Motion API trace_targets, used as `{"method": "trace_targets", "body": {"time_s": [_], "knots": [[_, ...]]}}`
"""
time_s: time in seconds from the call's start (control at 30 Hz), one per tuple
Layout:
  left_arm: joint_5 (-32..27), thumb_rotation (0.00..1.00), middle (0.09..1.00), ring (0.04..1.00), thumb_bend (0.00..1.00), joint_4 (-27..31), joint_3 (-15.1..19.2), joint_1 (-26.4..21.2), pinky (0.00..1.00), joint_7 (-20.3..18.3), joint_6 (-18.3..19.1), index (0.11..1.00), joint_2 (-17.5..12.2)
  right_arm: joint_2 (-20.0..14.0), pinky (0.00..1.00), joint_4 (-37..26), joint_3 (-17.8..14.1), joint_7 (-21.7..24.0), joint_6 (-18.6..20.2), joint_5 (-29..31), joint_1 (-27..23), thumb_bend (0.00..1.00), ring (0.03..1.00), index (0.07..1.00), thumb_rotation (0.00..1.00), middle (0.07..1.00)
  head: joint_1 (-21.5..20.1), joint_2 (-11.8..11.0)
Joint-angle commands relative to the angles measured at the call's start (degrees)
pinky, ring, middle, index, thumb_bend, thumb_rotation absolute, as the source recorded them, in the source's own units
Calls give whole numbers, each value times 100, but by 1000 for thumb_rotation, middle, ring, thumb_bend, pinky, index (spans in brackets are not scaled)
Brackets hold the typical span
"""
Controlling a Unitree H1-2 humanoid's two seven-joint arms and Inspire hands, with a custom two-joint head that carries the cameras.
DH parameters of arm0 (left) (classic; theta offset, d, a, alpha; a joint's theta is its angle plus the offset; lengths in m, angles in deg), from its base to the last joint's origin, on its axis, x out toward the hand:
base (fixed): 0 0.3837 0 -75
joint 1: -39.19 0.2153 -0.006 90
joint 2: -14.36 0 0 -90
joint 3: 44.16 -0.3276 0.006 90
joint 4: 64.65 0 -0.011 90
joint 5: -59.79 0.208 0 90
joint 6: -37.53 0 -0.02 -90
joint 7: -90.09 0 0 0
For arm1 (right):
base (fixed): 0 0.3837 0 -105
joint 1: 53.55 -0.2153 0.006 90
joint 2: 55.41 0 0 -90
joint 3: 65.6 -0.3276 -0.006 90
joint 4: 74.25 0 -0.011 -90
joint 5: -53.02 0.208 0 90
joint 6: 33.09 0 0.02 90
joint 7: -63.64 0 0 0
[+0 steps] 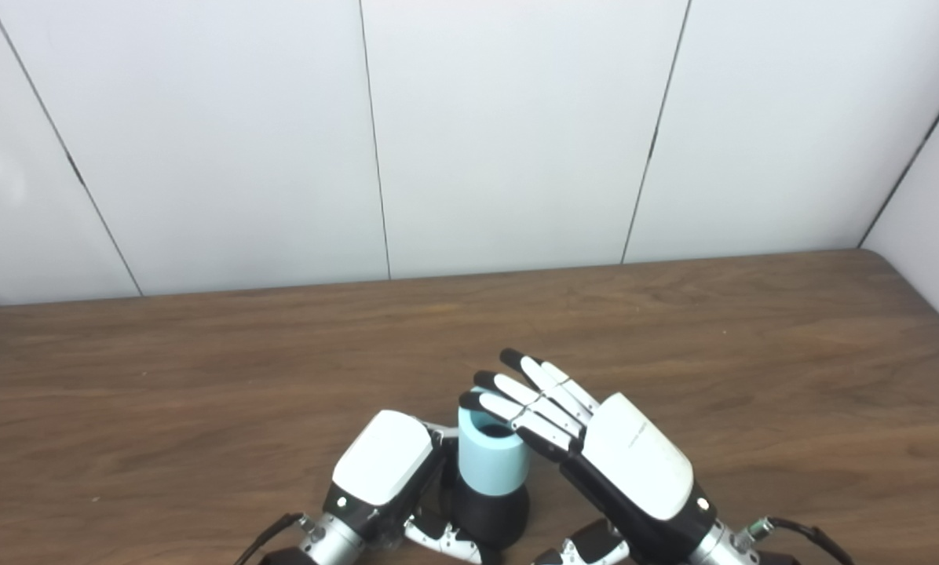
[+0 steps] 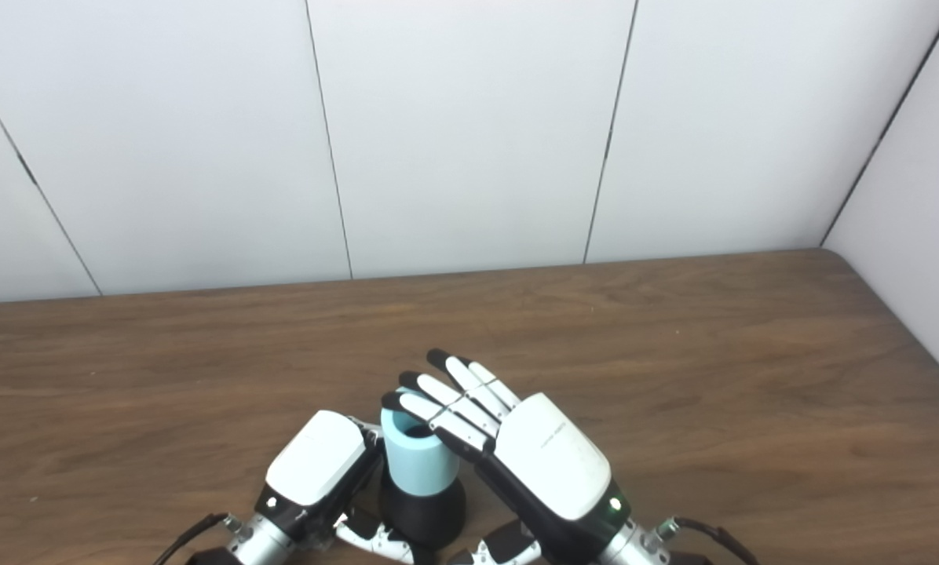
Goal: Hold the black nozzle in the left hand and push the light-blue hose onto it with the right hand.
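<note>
Left eye view: farther from the lens than the right hand, the left hand point(image 1: 381, 469) curls around the glossy black bell-shaped nozzle point(image 1: 491, 514), grasping it (thumb low at 6 o'clock). The light-blue cylindrical hose point(image 1: 491, 459) stands upright, seated on top of the nozzle, close to the near edge of the brown wooden table point(image 1: 752, 353). The right hand point(image 1: 595, 447) sits at 3 o'clock of the hose, fingers point(image 1: 528, 392) straight and spread over its rim, released.

Right eye view: same pairing, the hose's open mouth partly under the right fingertips; contact there I cannot tell.
</note>
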Motion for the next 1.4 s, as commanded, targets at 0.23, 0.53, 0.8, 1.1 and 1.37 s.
{"method": "trace_targets", "body": {"time_s": [0.23,0.53,0.8,1.1,1.37], "knots": [[54,0,471,156,525,-250,-157,246,119,-210,-4,480,-23,6,960,-231,-31,-112,-130,31,-51,721,1000,886,722,940,1,-1],[55,0,471,161,525,-263,-159,242,124,-172,-45,480,-37,4,967,-239,-30,-101,-127,-15,-35,722,1000,887,724,939,1,15],[32,0,471,157,525,-228,-147,247,120,-252,-1,480,-46,-90,990,-212,1,-132,-258,-422,1,719,1000,889,729,939,3,22],[28,0,471,161,525,-224,-139,253,126,-243,-5,480,-54,-160,999,-126,30,-305,-373,-893,61,753,984,847,700,913,3,24],[23,0,471,164,525,-226,-142,258,127,-234,-11,480,-47,-180,1000,-69,48,-413,-391,-916,85,752,984,847,691,914,3,28]]}}
